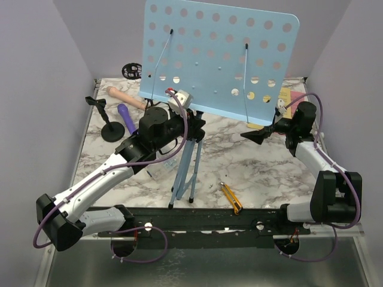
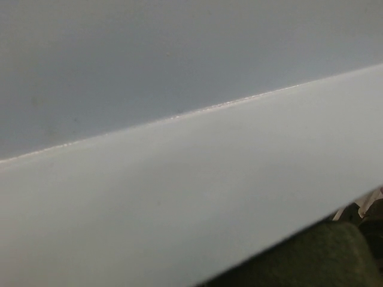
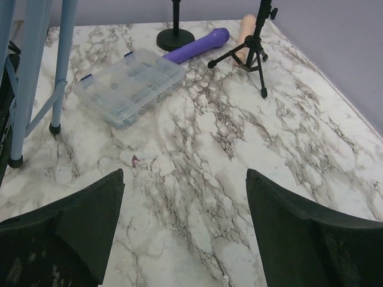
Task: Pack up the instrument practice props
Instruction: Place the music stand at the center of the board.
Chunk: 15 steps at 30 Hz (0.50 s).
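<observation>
The light-blue perforated music rack point(image 1: 218, 57) stands at the back on its tripod legs point(image 1: 184, 173). My left gripper point(image 1: 196, 124) is closed on the rack's neck just under the panel. The left wrist view is mostly filled by the rack's pale surface point(image 2: 179, 197), so only part of a dark jaw shows. My right gripper point(image 1: 251, 136) is open and empty above bare marble point(image 3: 184, 179). The beige microphone point(image 1: 125, 97), the purple microphone point(image 1: 127, 118) and a round-based black mic mount point(image 1: 111, 128) lie at the back left. A tripod mic mount point(image 3: 254, 48) stands by the beige microphone. Pink and yellow pages point(image 1: 288, 98) lie behind the rack's right edge.
A clear plastic box of small parts point(image 3: 128, 84) lies under my left arm. A yellow-and-black utility knife point(image 1: 231, 198) lies near the front edge. Purple walls close the table in on three sides.
</observation>
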Available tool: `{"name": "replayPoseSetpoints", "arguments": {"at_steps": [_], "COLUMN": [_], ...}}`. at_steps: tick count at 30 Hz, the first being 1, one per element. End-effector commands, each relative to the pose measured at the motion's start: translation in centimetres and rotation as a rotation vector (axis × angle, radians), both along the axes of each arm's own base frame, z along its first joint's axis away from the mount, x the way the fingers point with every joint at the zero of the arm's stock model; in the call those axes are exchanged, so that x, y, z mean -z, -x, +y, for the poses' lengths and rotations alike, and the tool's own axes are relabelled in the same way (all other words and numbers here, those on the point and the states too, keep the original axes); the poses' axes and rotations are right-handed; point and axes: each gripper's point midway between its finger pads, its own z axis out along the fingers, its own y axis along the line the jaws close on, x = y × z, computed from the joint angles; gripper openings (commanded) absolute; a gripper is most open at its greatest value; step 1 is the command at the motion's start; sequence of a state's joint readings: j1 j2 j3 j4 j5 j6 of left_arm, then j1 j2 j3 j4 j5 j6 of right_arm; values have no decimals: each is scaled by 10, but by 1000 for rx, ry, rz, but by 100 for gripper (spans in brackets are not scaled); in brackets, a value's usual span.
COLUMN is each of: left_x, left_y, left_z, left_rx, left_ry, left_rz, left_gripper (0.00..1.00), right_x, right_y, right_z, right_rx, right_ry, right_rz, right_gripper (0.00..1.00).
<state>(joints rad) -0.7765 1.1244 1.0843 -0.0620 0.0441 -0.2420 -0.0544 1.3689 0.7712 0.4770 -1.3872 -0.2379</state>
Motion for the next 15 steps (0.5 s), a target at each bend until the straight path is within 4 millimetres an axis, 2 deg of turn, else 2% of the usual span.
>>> {"name": "replayPoseSetpoints", "arguments": {"at_steps": [1, 9, 15], "left_x": [-126, -121, -109], "left_y": [4, -22, -45], "left_z": [4, -21, -37], "left_rx": [-6, 2, 3], "left_ry": [272, 216, 155], "left_rz": [-248, -229, -189], "left_gripper": [0, 0, 0], "right_x": [8, 3, -2], "right_y": [2, 3, -2], "right_z": [-2, -3, -15], "right_rx": [-9, -1, 50], "right_ry": [1, 4, 17], "right_rz": [10, -9, -38], "right_gripper": [85, 85, 85]}}
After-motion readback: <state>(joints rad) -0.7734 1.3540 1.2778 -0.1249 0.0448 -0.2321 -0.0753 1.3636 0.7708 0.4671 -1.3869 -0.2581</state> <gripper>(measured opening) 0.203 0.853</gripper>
